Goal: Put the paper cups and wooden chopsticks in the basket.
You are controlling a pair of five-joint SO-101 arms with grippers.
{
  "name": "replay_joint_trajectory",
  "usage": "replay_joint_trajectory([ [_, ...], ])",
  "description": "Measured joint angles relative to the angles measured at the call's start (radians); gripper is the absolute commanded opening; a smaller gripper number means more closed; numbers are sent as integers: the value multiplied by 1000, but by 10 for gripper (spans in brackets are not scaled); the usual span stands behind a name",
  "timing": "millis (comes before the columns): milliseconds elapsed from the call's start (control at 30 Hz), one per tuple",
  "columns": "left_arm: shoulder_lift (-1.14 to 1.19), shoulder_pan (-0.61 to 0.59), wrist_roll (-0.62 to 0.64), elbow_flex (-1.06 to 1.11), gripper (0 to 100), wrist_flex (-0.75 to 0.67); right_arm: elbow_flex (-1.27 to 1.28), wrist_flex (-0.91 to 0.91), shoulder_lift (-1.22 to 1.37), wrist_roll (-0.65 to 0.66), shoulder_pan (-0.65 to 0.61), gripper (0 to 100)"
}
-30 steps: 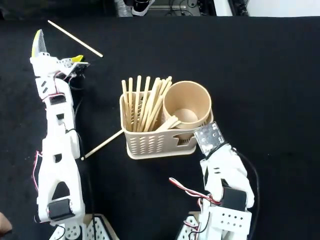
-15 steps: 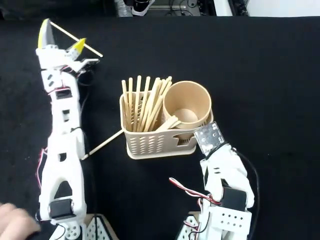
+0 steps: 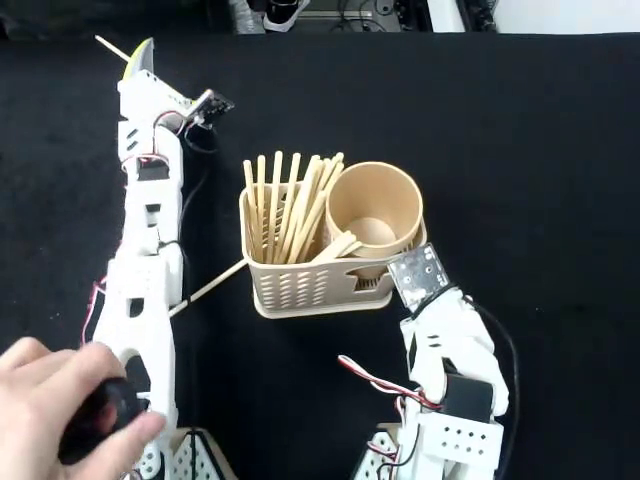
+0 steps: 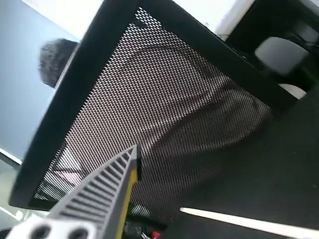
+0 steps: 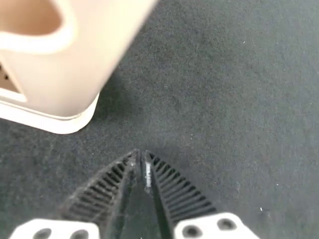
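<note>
Paper cups (image 3: 372,212) and chopstick bundle (image 3: 285,205) are stowed in basket (image 3: 300,295); far-left chopstick (image 3: 110,46), near-left chopstick (image 3: 215,283) uncollected; right gripper (image 5: 141,162) closed empty, left gripper (image 3: 140,58) state cannot be told

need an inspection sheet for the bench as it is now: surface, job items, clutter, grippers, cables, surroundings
Surface: black cloth over the table.
Job's things: basket holds a bundle of chopsticks and a paper cup. One loose chopstick lies beside the basket and runs under the left arm. A second loose chopstick lies at the far left corner.
Clutter: nothing seen.
Grippers: left gripper is at the far left corner, over the second loose chopstick. Right gripper is shut, empty, low over the cloth beside the basket.
Cables: red and white wires are loose along the right arm.
Surroundings: mesh chair back beyond the table.
</note>
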Motion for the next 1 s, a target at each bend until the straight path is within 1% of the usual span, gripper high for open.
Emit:
replay_joint_trajectory([
  [167, -106, 2, -2, 163, 564, 0, 0, 0, 0, 0, 0, 12],
  [333, -115, -3, -2, 184, 564, 0, 0, 0, 0, 0, 0, 12],
  [433, -115, -29, -66, 187, 564, -6, 0, 0, 0, 0, 0, 12],
  [533, -115, -75, -120, 187, 564, -54, 0, 0, 0, 0, 0, 12],
  [633, -106, -124, -132, 187, 563, -132, 0, 0, 0, 0, 0, 12],
  [733, -66, -150, -121, 187, 514, -160, 0, 0, 0, 0, 0, 12],
  [800, -44, -158, -58, 187, 472, -153, 0, 0, 0, 0, 0, 12],
  [867, -34, -164, 46, 186, 462, -133, 0, 0, 0, 0, 0, 12],
  [1000, -29, -166, 365, 187, 461, -75, 0, 0, 0, 0, 0, 12],
])
